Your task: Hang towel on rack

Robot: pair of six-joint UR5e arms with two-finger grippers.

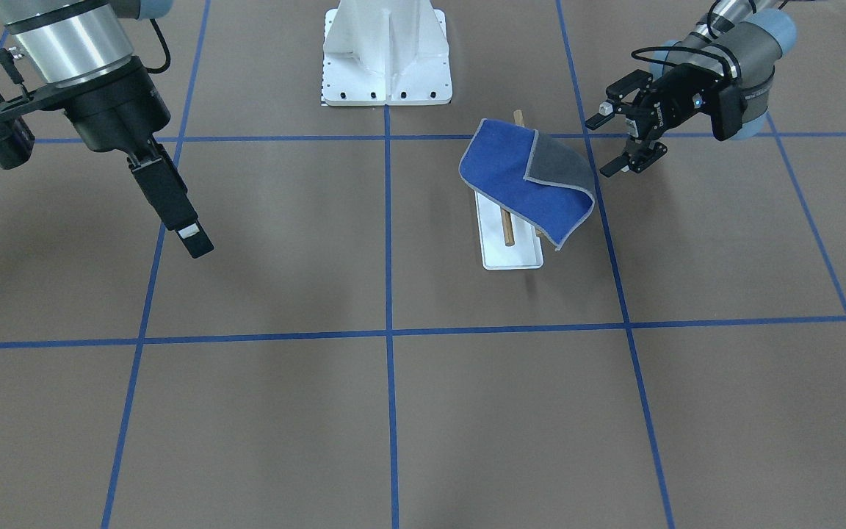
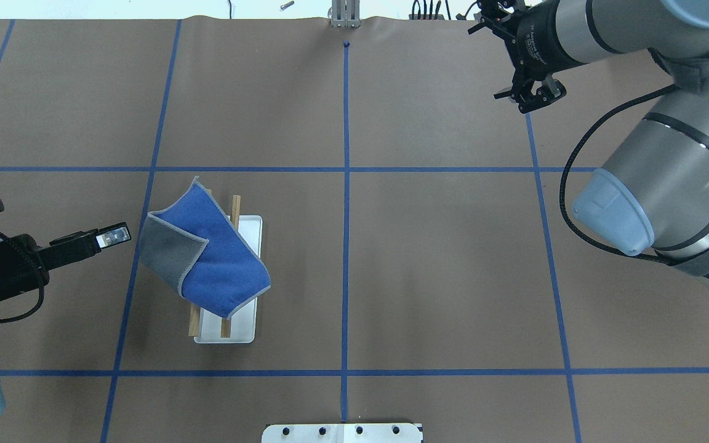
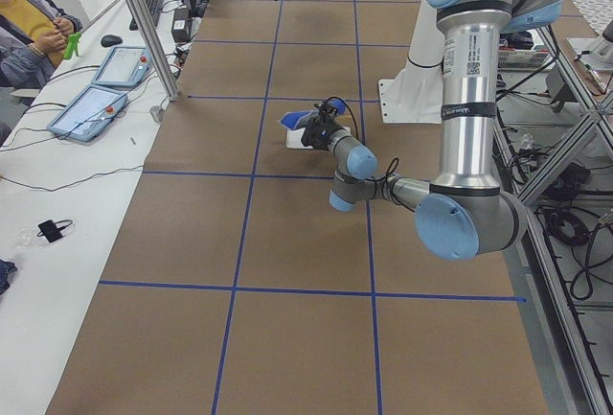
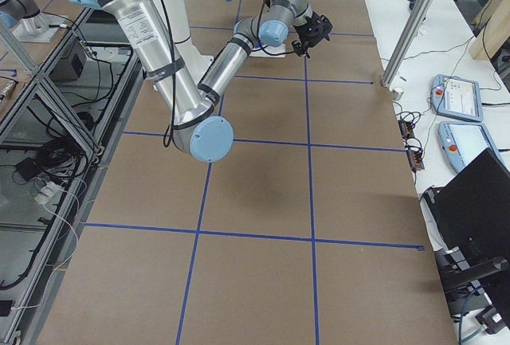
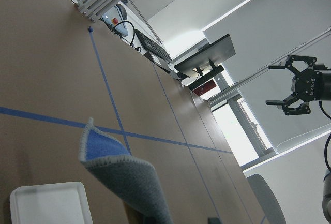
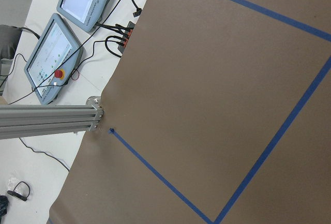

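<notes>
Left tool (image 1: pixel 603 145) at the right of the front-facing view, fingers spread wide, gripping nothing. Turned sideways, fingertips aimed at the towel (image 1: pixel 511 173), just beside its folded grey corner but not touching it.

Right tool (image 2: pixel 527 98) well apart from the cloth, raised above the far right part of the tabletop (image 1: pixel 393 411) in the overhead view. Fingers likewise parted and empty. Visible again from the left wrist camera as a small black claw against a pale wall, both fingers splayed.

Royal-blue towel draped askew over the rack (image 1: pixel 512 256), lying across its two parallel brown wooden dowels (image 1: pixel 507 226). Light grey stitching all around the edge. One corner flipped over, showing the paler grey underside. Another blue corner jutting out past the side of the rack toward the operators' side. Dowel ends poking out from under the cloth at both ends.

Flat white rectangular base of the rack resting on the tabletop, in the grid square just on the robot's left of the centre line, partly hidden beneath the towel.

Brown tabletop crossed by blue tape lines (image 1: pixel 388 220) forming a grid. Larger white bolted pedestal (image 1: pixel 386 62) at the robot's side of the tabletop, on the centre line, near the rack but not touching it.
</notes>
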